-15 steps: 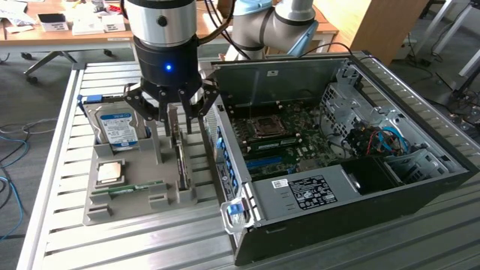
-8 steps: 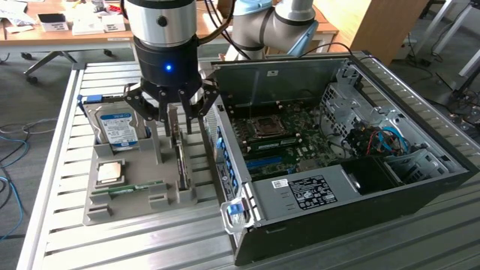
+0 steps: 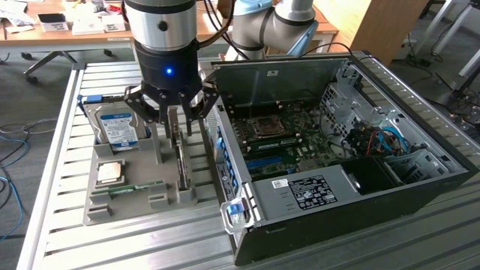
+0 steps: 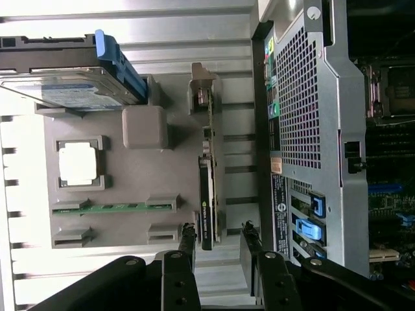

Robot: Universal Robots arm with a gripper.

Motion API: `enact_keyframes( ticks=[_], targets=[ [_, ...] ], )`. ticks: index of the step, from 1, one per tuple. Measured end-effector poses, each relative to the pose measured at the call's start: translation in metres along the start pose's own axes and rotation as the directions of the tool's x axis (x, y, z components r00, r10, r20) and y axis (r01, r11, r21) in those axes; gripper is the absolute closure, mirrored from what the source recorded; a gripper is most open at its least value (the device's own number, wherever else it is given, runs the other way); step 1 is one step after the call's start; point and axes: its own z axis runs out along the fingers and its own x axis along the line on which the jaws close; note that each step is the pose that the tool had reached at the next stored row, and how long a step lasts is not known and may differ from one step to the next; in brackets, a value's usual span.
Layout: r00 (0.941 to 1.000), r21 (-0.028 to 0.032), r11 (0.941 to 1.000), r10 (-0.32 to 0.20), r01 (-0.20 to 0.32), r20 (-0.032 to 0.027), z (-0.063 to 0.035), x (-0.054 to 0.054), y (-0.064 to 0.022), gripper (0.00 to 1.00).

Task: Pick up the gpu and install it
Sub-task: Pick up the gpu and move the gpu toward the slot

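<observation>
The gpu point(image 3: 181, 160) stands on its long edge in a slot of the grey holder tray point(image 3: 131, 205), its dark face and green board edge showing. My gripper point(image 3: 175, 125) hangs directly over the gpu, open, with one finger on each side of the card. In the wrist view the gpu point(image 4: 207, 188) runs lengthwise toward my gripper point(image 4: 218, 238). Its near end lies between the two black fingertips point(image 4: 188, 234), with a gap on each side. Nothing is gripped.
The tray point(image 4: 149, 175) also holds a hard drive point(image 3: 117, 127) with a blue-white label, a square CPU point(image 3: 110, 171) and a green RAM stick point(image 3: 135, 187). The open PC case point(image 3: 338, 157) lies at the exterior view's right, close beside the tray, with its motherboard point(image 3: 277, 143) exposed.
</observation>
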Motion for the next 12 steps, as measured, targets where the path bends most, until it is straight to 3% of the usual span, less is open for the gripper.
enact_keyframes(
  ticks=[12],
  targets=[
    [1.0,0.0,1.0,0.0,0.0,0.0001,0.0088,0.0002,-0.0004,0.58]
  ],
)
